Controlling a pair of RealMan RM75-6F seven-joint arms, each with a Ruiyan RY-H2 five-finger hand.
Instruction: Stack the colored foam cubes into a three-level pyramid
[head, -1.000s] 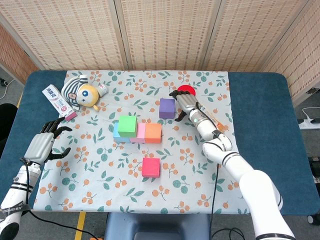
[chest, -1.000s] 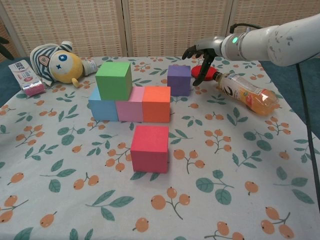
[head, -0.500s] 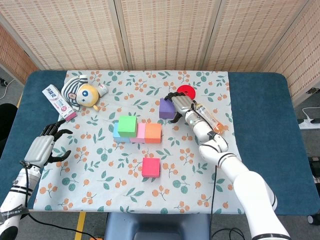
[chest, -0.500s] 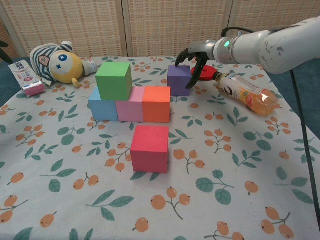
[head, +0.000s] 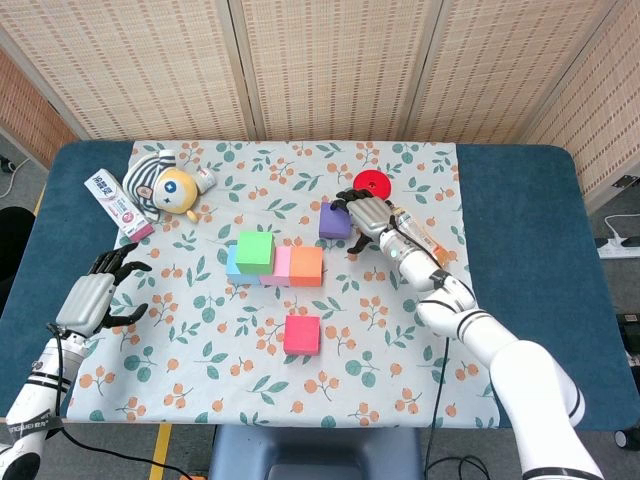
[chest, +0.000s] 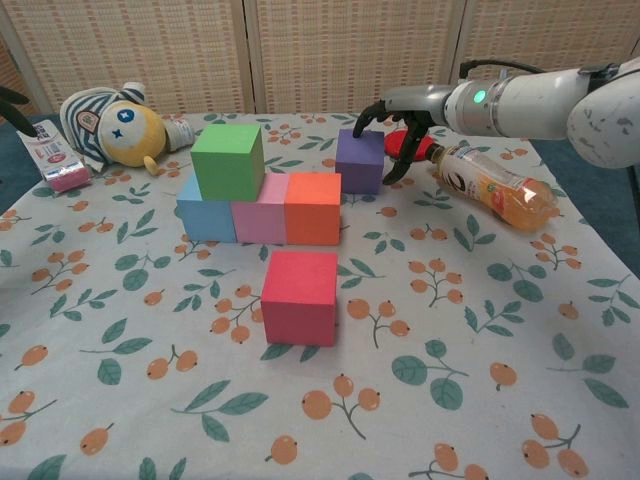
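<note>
Since a second ago, closed in from beside the red disc onto the purple cube: right hand, fingers spread over it, not yet clamped; behind the orange cube; best squeezed squarely, lifted straight.

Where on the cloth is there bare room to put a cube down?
Bare cloth lies in front of the red cube, toward the near edge, and right of it, below the bottle. It is crowded around the block row, the purple cube and the right hand.
</note>
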